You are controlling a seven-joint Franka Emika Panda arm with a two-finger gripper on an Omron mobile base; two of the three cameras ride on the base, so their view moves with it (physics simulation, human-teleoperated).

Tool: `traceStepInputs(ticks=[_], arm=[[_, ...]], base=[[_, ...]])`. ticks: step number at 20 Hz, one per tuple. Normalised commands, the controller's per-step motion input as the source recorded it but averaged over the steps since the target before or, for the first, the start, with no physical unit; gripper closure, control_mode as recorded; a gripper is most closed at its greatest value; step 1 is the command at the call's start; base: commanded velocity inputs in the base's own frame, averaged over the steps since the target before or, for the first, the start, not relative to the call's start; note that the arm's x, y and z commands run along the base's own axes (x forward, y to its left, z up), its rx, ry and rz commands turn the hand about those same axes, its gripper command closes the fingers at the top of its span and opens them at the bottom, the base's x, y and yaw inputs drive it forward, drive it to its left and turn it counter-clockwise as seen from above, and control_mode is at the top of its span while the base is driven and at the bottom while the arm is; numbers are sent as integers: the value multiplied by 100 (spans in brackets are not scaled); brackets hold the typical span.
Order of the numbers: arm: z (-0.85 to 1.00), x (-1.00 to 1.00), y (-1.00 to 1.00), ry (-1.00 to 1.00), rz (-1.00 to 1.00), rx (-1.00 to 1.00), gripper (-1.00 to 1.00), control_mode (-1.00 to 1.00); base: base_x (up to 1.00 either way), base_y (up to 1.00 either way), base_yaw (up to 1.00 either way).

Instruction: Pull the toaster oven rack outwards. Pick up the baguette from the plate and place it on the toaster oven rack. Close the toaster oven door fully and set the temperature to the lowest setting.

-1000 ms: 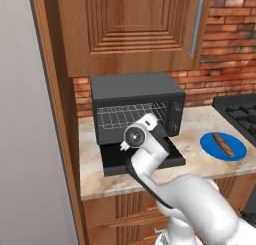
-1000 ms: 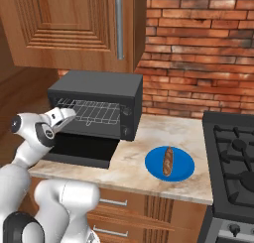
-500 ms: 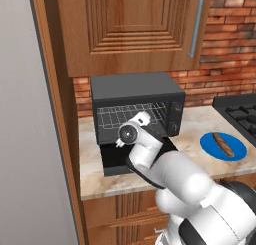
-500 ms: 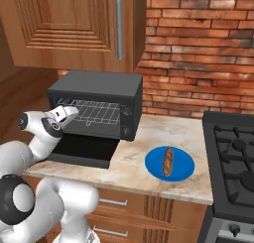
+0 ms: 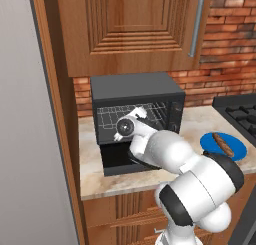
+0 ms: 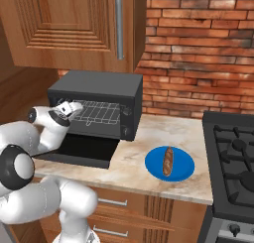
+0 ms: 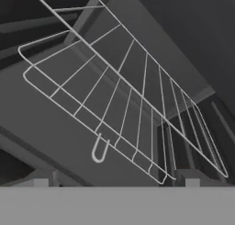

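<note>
Brick-backed counter at centre frame: toaster oven door (image 6: 79, 151) down, gripper (image 6: 74, 107) open-jawed before the toaster oven rack (image 7: 114, 98); baguette (image 6: 168, 160) lies on plate (image 6: 183, 168), lower right.

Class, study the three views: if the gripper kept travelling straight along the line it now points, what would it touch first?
Most likely the toaster oven rack: the open gripper points at its front edge, close to the small wire loop. Depth is unclear, so it might slip between wires.

One toaster oven (image 6: 96, 86), one rack (image 7: 114, 104), one baguette (image 6: 168, 161), one plate (image 6: 183, 170), perhaps two stove burners (image 6: 243, 162).
</note>
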Motion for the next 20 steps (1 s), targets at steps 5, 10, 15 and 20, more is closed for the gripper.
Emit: traceStepInputs(ticks=[5, 10, 15, 20], arm=[[-26, 32, 0, 0, 0, 0, -100, -100], [-37, 17, 0, 0, 0, 0, -100, -100], [-33, 15, 0, 0, 0, 0, -100, -100], [-21, 22, 0, 0, 0, 0, -100, -100]], base=[[0, 0, 0], [0, 0, 0], [0, 0, 0], [0, 0, 0]])
